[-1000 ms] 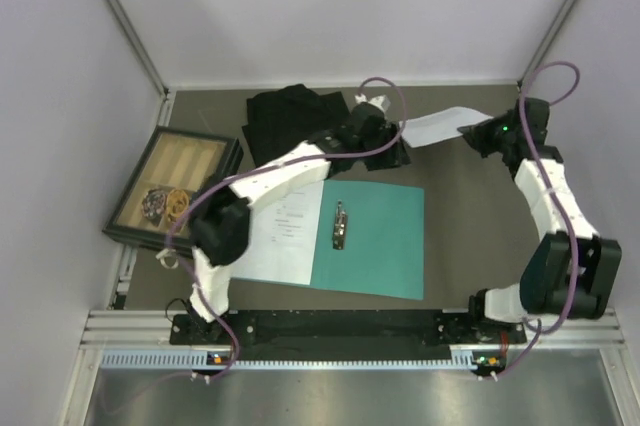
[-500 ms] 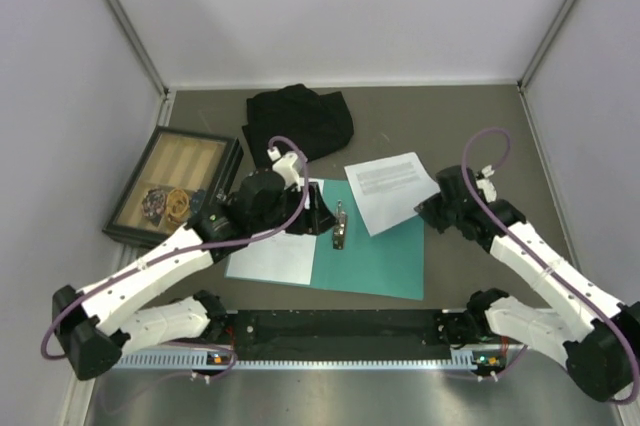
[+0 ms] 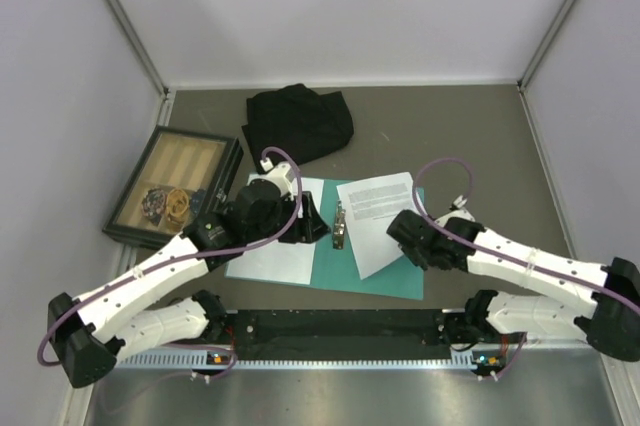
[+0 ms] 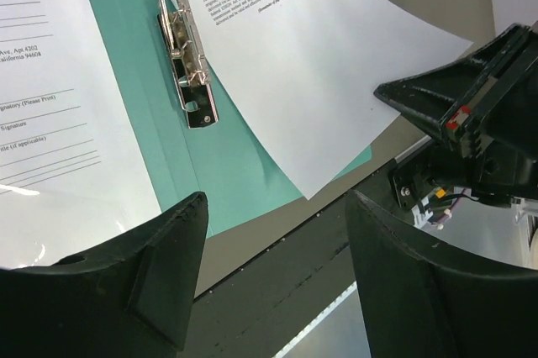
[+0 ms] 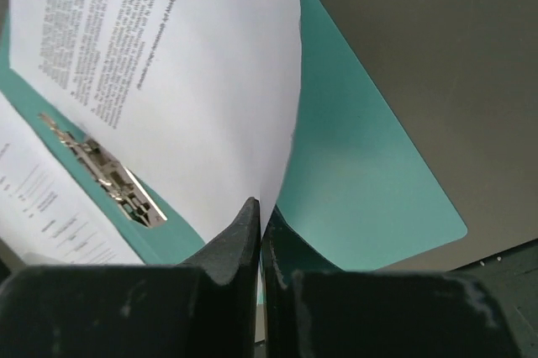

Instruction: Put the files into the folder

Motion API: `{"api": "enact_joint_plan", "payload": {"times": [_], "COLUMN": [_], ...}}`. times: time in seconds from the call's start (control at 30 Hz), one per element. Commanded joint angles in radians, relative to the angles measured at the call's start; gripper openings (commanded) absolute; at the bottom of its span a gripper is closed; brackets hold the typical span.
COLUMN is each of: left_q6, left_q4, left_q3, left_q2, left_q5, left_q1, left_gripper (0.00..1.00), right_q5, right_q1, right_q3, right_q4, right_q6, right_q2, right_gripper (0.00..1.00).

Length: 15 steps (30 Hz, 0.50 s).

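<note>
The teal folder (image 3: 385,271) lies open on the table, its metal clip (image 3: 341,226) at the spine. One of the files (image 3: 268,258) lies flat on the folder's left half. The other sheet (image 3: 372,214) hangs tilted over the right half, and my right gripper (image 3: 402,236) is shut on its right edge. In the right wrist view that sheet (image 5: 193,81) curves up from the closed gripper (image 5: 262,215) above the folder (image 5: 353,181). My left gripper (image 3: 315,224) hovers by the spine, open and empty (image 4: 273,265), with the clip (image 4: 189,72) ahead of it.
A black cloth (image 3: 300,121) lies at the back of the table. A dark-framed wooden tray (image 3: 175,186) with small items sits at the left, against the wall. The arms' black base rail (image 3: 340,326) runs along the near edge.
My right arm swung the sheet from the back of the table down over the folder's right half. My left gripper drew back from that sheet to the spine and opened wider.
</note>
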Motion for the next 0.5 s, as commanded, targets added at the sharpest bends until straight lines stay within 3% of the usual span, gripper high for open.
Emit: {"api": "enact_joint_plan", "payload": {"times": [0.0, 0.23, 0.47], "left_q6": [-0.001, 0.022, 0.020], "left_q4": [0.030, 0.021, 0.038], "left_q3": [0.006, 0.023, 0.004], "left_q2": [0.020, 0.048, 0.055], "left_q5": [0.020, 0.026, 0.031], "left_q1": [0.004, 0.006, 0.013], "left_gripper": [0.71, 0.71, 0.71], "right_q5": [0.091, 0.113, 0.062], "right_q1": [0.091, 0.217, 0.246], "right_q3": [0.019, 0.116, 0.159], "right_q4": [-0.065, -0.079, -0.007], "right_q6": [0.152, 0.230, 0.136], "right_q2": [0.099, 0.227, 0.270], "right_gripper": [0.00, 0.11, 0.21]}}
